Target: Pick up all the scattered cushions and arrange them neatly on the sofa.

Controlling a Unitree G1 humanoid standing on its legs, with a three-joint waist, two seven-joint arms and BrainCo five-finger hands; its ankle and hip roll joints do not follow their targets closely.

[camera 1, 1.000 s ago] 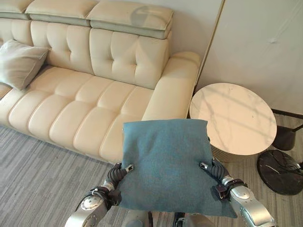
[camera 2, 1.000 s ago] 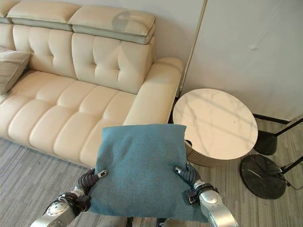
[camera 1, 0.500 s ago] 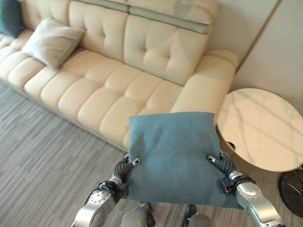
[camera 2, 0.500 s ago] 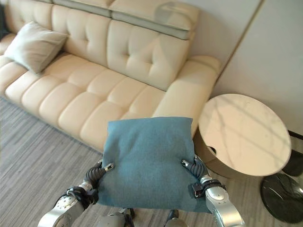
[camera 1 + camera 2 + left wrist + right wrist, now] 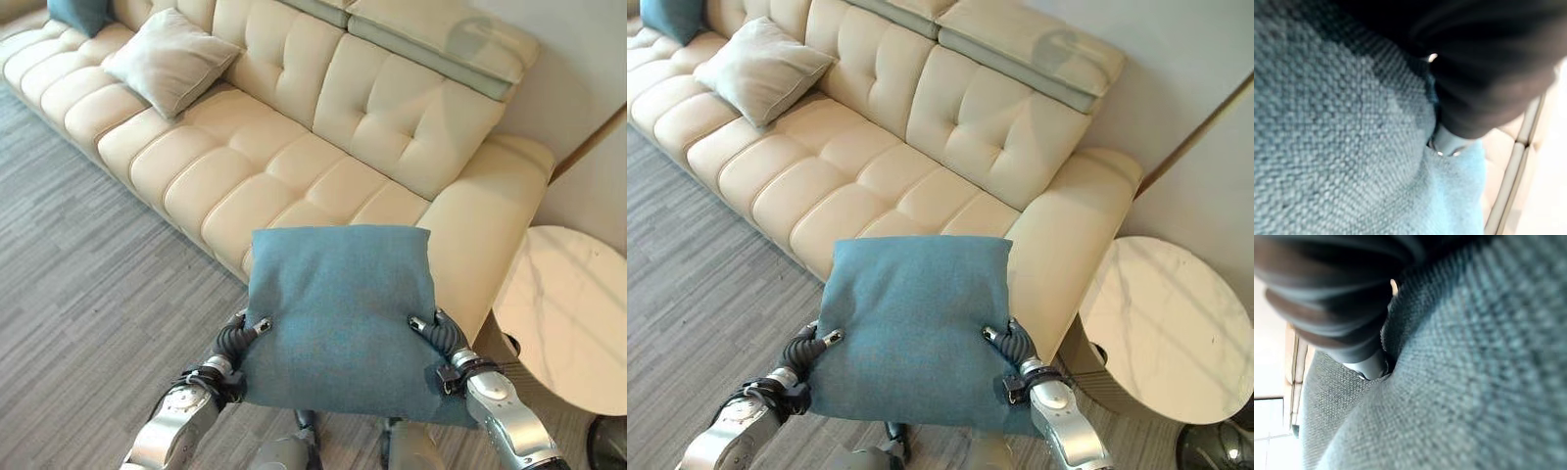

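The fingers of the left hand [image 5: 238,338] and right hand [image 5: 438,337] are hidden under the teal cushion [image 5: 338,305]. A dark cushion [image 5: 76,14] is cut off by the frame edge.

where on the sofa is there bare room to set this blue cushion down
The blue cushion is held between the left robot hand and right robot hand. The sofa seat is bare from the grey cushion across to the armrest. The far end is crowded: grey cushion, then a dark teal cushion.

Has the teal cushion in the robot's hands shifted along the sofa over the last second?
Yes. The teal cushion, held by the left hand and right hand, was level with the round side table; now it fronts the sofa seat by the armrest.
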